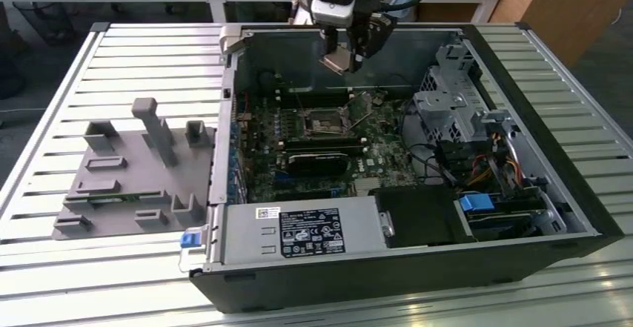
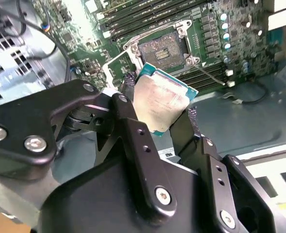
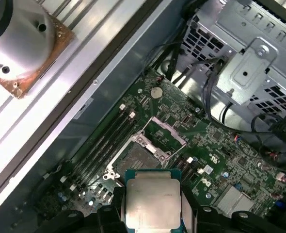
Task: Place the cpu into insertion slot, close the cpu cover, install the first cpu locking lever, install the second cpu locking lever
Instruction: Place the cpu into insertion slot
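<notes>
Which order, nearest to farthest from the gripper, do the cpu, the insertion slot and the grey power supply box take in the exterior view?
1. The cpu: held in the gripper, above the open case.
2. The insertion slot: on the green board inside the case.
3. The grey power supply box: at the case's near edge, farthest.

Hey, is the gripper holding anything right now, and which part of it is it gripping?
Yes. The gripper holds the cpu, with its fingers pinching two opposite edges, clear of the insertion slot.
</notes>
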Controlling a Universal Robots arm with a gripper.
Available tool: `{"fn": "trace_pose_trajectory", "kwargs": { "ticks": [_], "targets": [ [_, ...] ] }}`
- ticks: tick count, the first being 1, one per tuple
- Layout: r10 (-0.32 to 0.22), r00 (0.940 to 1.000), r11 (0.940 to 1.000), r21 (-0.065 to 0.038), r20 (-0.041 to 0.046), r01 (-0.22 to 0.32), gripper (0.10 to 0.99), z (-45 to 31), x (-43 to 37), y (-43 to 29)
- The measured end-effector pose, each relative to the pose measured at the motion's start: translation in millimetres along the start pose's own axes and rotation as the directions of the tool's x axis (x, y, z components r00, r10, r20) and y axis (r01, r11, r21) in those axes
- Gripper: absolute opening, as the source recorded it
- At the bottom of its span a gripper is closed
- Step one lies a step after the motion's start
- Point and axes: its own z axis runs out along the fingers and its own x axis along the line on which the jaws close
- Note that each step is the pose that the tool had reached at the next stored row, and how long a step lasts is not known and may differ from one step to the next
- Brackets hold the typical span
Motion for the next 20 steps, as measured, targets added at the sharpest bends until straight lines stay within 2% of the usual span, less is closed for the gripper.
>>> {"fn": "trace_pose_trajectory", "kwargs": {
  "ticks": [5, 10, 15, 20],
  "targets": [
    [0.099, 0.9951, 0.9951, -0.002, 0.0087, -0.099, 0.541, 2.3, -0.1, -0.2],
    [0.188, 0.982, 0.9821, -0.005, 0.0165, -0.188, 0.541, 4.4, -0.1, -0.4],
    [0.276, 0.9609, 0.9612, -0.009, 0.0238, -0.276, 0.541, 6.5, -0.1, -0.6],
    [0.362, 0.9318, 0.9323, -0.013, 0.0308, -0.362, 0.541, 8.6, -0.2, -0.8]
  ]
}}
